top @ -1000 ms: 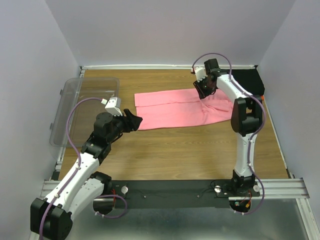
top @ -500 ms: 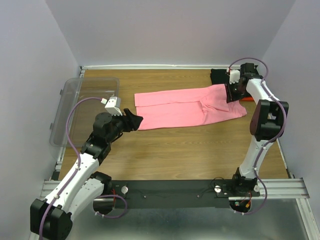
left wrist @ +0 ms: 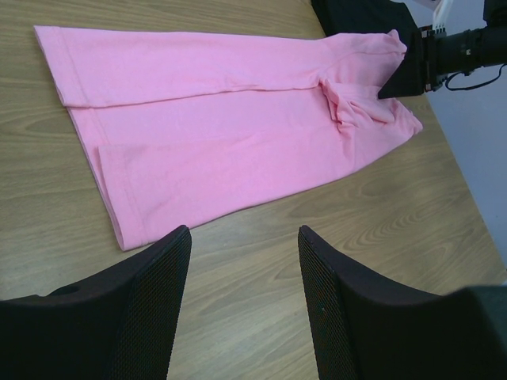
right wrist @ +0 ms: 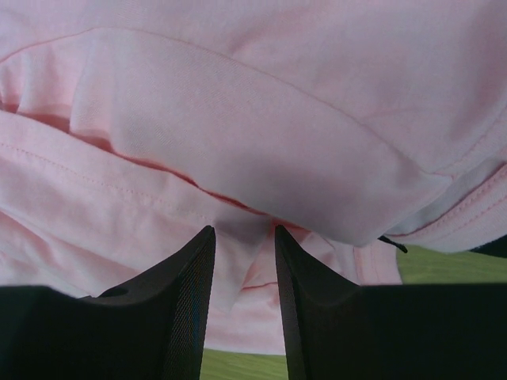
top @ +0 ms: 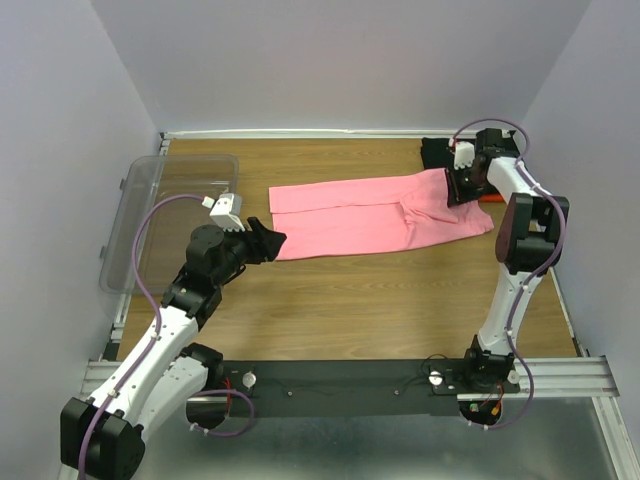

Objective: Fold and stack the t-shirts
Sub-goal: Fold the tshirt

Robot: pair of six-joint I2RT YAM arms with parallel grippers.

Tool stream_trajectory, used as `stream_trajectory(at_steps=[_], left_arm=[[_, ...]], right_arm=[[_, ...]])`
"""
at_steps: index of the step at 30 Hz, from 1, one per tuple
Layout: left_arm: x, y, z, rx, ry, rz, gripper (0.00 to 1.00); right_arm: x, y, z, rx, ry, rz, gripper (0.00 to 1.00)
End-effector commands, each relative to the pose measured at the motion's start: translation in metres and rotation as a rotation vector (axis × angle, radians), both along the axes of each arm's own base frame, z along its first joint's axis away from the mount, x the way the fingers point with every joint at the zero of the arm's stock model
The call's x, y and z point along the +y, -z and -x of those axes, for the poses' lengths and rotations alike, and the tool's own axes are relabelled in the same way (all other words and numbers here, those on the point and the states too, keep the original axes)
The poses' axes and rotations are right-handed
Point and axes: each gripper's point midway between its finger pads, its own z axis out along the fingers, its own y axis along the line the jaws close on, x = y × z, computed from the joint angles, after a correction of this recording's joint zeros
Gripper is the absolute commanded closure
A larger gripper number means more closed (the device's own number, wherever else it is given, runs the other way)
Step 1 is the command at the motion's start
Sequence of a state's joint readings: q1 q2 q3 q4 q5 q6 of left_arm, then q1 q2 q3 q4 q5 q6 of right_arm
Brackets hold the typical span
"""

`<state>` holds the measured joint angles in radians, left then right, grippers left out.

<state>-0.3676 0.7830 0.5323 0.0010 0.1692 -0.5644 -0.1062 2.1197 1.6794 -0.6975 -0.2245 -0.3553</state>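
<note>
Pink t-shirt (top: 370, 212): lies folded lengthwise across the tabletop (top: 350, 300), right end rumpled.
Your right end effector (top: 456, 188): narrow, holding nothing yet, over that shirt's right end.
Your left end effector (top: 272, 238): wide, holding nothing, just beside the shirt's left edge.
Black t-shirt (top: 436, 152): far right corner.

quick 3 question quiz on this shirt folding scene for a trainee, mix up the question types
1. True or false: the left gripper is gripping the pink t-shirt.
2. Where does the clear plastic tub sit? A) at the far left of the table B) on top of the pink t-shirt C) in the far right corner
3. Fill in: the right gripper is part open over the ___ end of the pink t-shirt.

Key
1. False: it hangs open and empty, just off the shirt's left edge.
2. A
3. right
</note>
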Motion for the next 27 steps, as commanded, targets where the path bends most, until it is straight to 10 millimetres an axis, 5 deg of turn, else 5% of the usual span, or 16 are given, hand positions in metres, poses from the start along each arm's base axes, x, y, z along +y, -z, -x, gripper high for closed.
stream_trajectory(at_steps=[1, 5, 18, 27], left_arm=[[-0.001, -0.001, 0.001, -0.020, 0.016, -0.004, 0.35], [-0.001, -0.001, 0.000, -0.020, 0.014, -0.004, 0.35], [0.000, 0.001, -0.001, -0.015, 0.013, -0.009, 0.35], [-0.001, 0.001, -0.001, -0.013, 0.013, -0.009, 0.35]], right_arm=[[0.000, -0.001, -0.014, -0.027, 0.008, -0.020, 0.57], [0.001, 0.002, -0.016, -0.022, 0.005, -0.033, 0.57], [0.010, -0.020, -0.012, -0.067, -0.037, -0.067, 0.94], [0.019, -0.048, -0.030, -0.143, -0.079, -0.064, 0.98]])
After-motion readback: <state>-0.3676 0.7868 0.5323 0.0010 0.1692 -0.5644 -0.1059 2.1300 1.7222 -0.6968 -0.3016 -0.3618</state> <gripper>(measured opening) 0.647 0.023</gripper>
